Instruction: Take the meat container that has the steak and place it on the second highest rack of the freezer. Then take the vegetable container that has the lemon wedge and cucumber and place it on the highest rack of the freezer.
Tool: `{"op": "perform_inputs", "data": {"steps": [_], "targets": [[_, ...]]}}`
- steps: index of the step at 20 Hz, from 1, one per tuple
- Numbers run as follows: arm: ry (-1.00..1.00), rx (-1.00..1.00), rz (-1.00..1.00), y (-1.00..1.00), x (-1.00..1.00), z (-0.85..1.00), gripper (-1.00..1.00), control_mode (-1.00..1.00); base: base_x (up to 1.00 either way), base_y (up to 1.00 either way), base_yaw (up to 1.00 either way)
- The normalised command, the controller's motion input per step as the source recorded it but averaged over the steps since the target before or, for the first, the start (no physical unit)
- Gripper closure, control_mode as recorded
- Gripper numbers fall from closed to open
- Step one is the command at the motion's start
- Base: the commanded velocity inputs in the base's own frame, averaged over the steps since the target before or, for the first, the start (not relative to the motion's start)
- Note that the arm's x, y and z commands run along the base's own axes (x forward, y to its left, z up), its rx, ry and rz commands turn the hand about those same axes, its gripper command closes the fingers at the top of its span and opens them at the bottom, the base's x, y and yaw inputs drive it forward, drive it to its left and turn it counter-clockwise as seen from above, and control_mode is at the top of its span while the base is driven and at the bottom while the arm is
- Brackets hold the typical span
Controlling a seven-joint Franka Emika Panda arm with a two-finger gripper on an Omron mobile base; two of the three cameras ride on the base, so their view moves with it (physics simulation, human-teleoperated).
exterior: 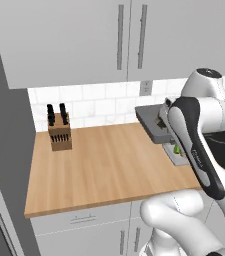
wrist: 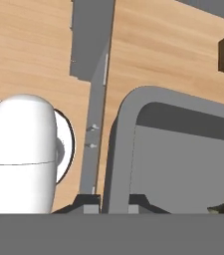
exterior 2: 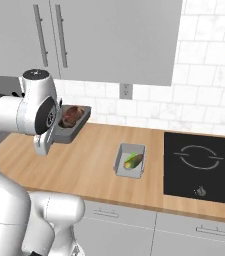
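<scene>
The meat container (exterior 2: 77,123), a grey tray with the reddish-brown steak (exterior 2: 71,114) in it, hangs lifted above the wooden counter (exterior 2: 94,170) beside my arm. It also shows as a grey tray (exterior: 151,123) in the left base view. In the hand view my gripper (wrist: 113,201) is shut on the tray's rim (wrist: 117,144), one fingertip on each side of the wall. The vegetable container (exterior 2: 130,161) with yellow and green bits rests on the counter near the stove, and in the left base view (exterior: 177,151) it is partly behind my arm. The freezer's grey side (exterior: 1,150) stands at the far left; its racks are out of view.
A knife block (exterior: 59,129) stands at the back left of the counter. A black cooktop (exterior 2: 204,165) lies to the right. Upper cabinets (exterior: 84,35) hang over the counter, with a wall outlet (exterior 2: 126,90) below them.
</scene>
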Motion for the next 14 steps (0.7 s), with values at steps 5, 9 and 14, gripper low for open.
{"op": "perform_inputs", "data": {"steps": [5, 9, 14], "targets": [[-0.04, 0.03, 0.0, -0.01, 0.0, 0.0, 1.0, -1.0, 0.0, 0.0, 0.0], [0.0, 0.0, 0.0, 0.0, 0.0, 0.0, 1.0, -1.0, 0.0, 0.0, 0.0], [0.0, 0.0, 0.0, 0.0, -0.05, 0.0, 1.0, 1.0, -0.13, -0.04, 0.0]]}}
